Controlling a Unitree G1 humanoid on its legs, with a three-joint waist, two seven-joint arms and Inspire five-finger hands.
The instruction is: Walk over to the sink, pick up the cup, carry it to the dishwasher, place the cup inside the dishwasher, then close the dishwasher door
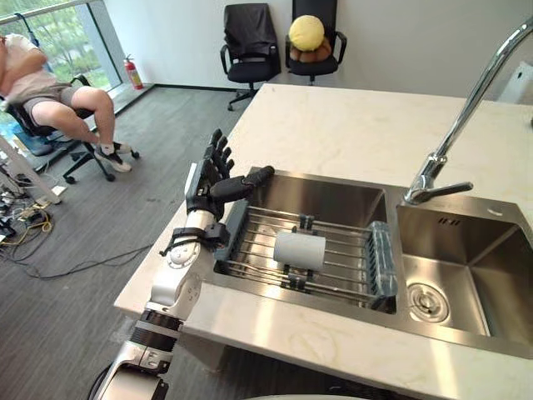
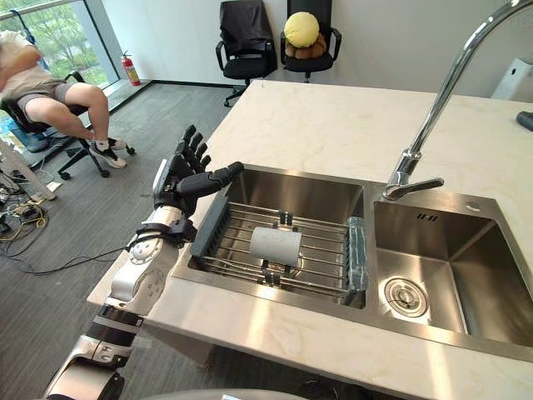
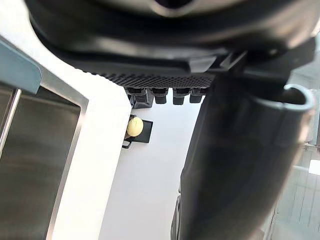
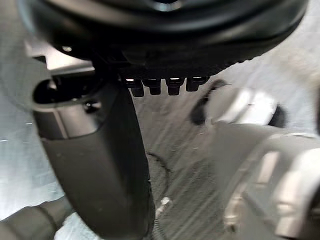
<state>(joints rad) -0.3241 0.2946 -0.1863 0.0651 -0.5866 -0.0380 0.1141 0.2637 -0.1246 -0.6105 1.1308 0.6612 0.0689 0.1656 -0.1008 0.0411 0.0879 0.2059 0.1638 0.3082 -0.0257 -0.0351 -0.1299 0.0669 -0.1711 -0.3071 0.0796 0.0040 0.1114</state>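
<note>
A white cup [image 1: 300, 250] lies on its side on a wire rack [image 1: 341, 279] in the left basin of a steel sink [image 1: 333, 200]. My left hand [image 1: 212, 173] is raised over the sink's left rim, to the left of the cup and apart from it. Its fingers stand straight up and its thumb reaches out over the rack's corner; it is open and holds nothing. In the left wrist view the left hand's thumb [image 3: 240, 165] shows against the pale wall [image 3: 135, 200]. My right hand [image 4: 100, 160] hangs open over grey carpet, holding nothing.
A tall curved faucet [image 1: 454, 133] stands between the two basins, and the right basin [image 1: 475, 275] has a drain. The pale stone countertop [image 1: 350, 133] stretches beyond. A person sits on a chair [image 1: 50, 92] at far left. Two black office chairs [image 1: 250, 42] stand by the back wall.
</note>
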